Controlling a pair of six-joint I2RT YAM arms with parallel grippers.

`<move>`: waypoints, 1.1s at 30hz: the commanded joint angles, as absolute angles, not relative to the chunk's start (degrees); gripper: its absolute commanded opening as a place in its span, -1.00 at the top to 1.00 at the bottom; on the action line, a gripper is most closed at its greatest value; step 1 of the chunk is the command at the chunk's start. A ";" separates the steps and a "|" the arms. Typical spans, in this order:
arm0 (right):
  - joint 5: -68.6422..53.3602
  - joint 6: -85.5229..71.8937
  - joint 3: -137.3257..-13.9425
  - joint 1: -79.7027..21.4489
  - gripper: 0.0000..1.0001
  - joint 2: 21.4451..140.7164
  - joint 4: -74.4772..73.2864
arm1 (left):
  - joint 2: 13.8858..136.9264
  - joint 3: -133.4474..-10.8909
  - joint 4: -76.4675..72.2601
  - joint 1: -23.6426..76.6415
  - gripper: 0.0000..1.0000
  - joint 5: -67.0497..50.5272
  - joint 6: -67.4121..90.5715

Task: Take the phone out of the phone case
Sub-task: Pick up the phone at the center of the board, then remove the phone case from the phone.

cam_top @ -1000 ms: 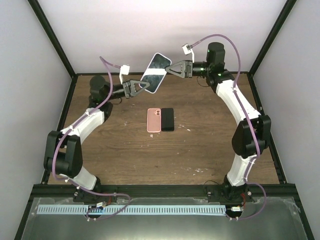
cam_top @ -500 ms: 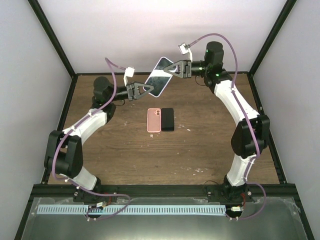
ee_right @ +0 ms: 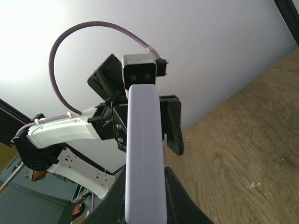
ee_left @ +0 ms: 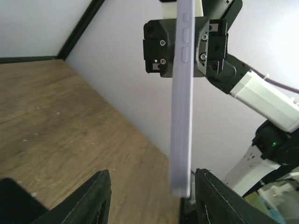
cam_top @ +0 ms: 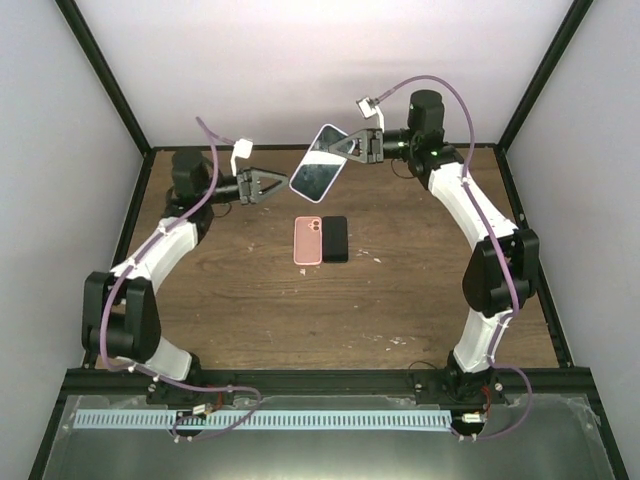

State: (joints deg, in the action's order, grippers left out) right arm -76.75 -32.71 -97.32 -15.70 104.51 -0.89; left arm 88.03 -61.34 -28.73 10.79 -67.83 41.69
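The phone (cam_top: 318, 172), dark screen up, sits in a lavender phone case (ee_left: 182, 116) and hangs tilted in the air above the back of the table. My right gripper (cam_top: 353, 147) is shut on its upper end; in the right wrist view the case edge (ee_right: 145, 154) fills the gap between the right gripper's (ee_right: 145, 189) jaws. My left gripper (cam_top: 279, 182) stands open just left of the phone's lower end and does not touch it. In the left wrist view the case's lower end hangs in front of the left gripper (ee_left: 153, 173), nearer its right finger (ee_left: 219, 196).
A pink case (cam_top: 309, 240) and a black phone-sized slab (cam_top: 336, 238) lie side by side, flat on the wooden table (cam_top: 420, 290) below the held phone. Black frame posts and white walls close in the back and sides.
The right gripper shut on the phone's upper end. The left gripper then opened, let go of the lower end and drew back to the left. The phone shifted slightly right and toward the front of the table.
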 commanded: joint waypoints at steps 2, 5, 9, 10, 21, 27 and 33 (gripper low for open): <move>-80.05 -29.50 -97.17 -15.16 0.99 100.43 -2.24 | 81.06 -61.35 -4.47 8.48 -0.03 -70.88 19.15; -80.18 -28.11 -96.63 -15.12 0.99 99.84 -3.60 | 78.62 -60.76 1.21 8.61 -0.06 -70.96 13.73; -80.65 -27.39 -95.53 -15.25 0.99 99.22 -3.70 | 78.12 -61.14 3.35 9.10 -0.11 -70.12 12.65; -80.92 -27.22 -95.38 -15.33 0.99 99.11 -3.81 | 78.22 -61.48 3.93 9.39 -0.12 -69.73 12.44; -80.69 -23.31 -94.76 -16.48 0.99 97.78 -6.69 | 79.25 -62.75 3.62 12.82 -0.14 -68.13 13.51; -80.88 -21.93 -94.75 -17.00 0.99 97.44 -7.55 | 79.35 -62.24 0.71 12.82 -0.15 -67.61 16.23; -81.11 -20.55 -94.72 -17.56 0.99 97.29 -8.88 | 81.27 -62.82 -0.23 12.72 -0.09 -65.49 18.64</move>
